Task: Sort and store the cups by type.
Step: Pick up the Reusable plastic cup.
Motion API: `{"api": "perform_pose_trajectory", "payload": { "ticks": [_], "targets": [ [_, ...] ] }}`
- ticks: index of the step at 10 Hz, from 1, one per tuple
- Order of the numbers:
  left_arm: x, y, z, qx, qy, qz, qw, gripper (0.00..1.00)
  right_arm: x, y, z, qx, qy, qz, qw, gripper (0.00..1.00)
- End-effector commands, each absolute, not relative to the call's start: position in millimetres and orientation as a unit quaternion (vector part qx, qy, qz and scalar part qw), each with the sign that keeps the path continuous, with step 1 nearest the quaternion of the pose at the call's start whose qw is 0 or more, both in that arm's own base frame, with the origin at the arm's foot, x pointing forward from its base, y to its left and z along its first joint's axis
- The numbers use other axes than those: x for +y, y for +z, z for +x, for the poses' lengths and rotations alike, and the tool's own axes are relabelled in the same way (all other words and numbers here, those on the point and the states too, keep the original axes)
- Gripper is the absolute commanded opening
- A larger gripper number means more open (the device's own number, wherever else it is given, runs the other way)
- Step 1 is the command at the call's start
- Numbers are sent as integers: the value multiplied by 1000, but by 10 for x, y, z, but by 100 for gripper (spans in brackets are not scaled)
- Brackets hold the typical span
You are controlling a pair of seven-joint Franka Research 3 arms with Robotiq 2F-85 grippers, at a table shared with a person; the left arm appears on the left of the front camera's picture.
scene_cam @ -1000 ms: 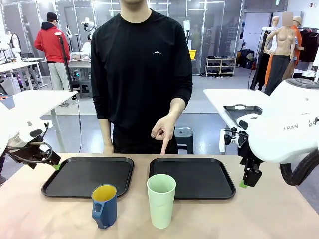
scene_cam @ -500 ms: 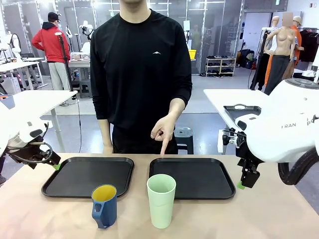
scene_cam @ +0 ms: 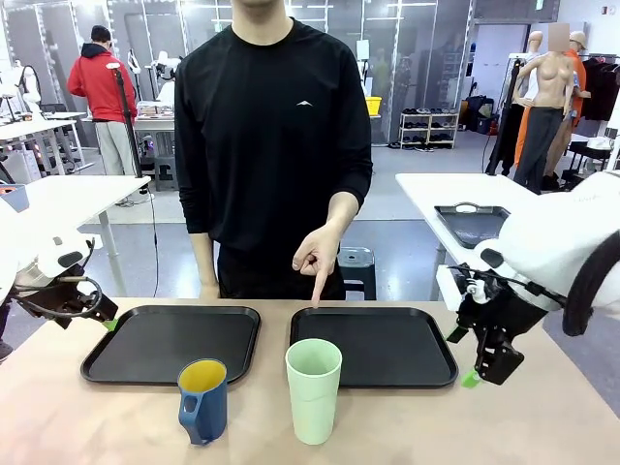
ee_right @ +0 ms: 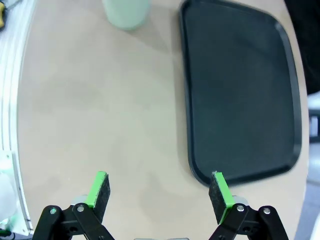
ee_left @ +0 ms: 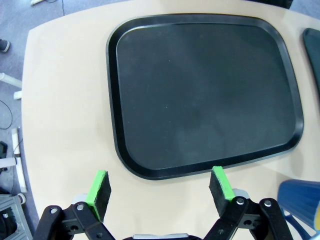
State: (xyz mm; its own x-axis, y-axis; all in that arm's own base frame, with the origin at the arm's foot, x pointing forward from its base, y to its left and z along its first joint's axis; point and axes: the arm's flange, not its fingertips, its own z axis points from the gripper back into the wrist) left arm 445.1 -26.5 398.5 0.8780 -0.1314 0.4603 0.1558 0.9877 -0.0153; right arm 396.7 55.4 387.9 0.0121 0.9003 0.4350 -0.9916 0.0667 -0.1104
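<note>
Cups in busy workshop room: tan table (scene_cam: 542,426) bears left tray (scene_cam: 145,344), right tray (scene_cam: 387,347); mint tumbler (scene_cam: 313,389) and blue cup (scene_cam: 202,399) stand nearside of trays. Spread wide, empty: left gripper (ee_left: 159,179), right gripper (ee_right: 160,182).

I see two black trays side by side on the tan table (scene_cam: 542,417): left tray (scene_cam: 170,344) and right tray (scene_cam: 373,346), narrow gap between them, both set toward the far edge. A person in a black sweatshirt (scene_cam: 273,136) stands at the far side, about behind that gap. Right rear: white side table (scene_cam: 431,189) with a dark tray (scene_cam: 472,221) on it. Left rear: another white table (scene_cam: 68,199). Far back: person in a red jacket (scene_cam: 100,87), yellow bin (scene_cam: 374,105), shoe rack (scene_cam: 429,126).
</note>
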Motion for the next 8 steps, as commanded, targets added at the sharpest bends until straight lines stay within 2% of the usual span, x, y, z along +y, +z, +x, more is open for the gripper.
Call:
{"api": "perform_pose_trajectory", "payload": {
  "ticks": [1,4,8],
  "targets": [
    [-248,3987,4453,-236,-72,-27,969,100,469,3494,3875,-241,676,190,670,100],
    [-248,3987,4453,-236,-72,-27,969,100,496,3194,3832,-339,653,311,602,100],
    [-248,3987,4453,-236,-72,-27,969,100,583,2842,3868,-403,613,393,555,100]
  ]
}}
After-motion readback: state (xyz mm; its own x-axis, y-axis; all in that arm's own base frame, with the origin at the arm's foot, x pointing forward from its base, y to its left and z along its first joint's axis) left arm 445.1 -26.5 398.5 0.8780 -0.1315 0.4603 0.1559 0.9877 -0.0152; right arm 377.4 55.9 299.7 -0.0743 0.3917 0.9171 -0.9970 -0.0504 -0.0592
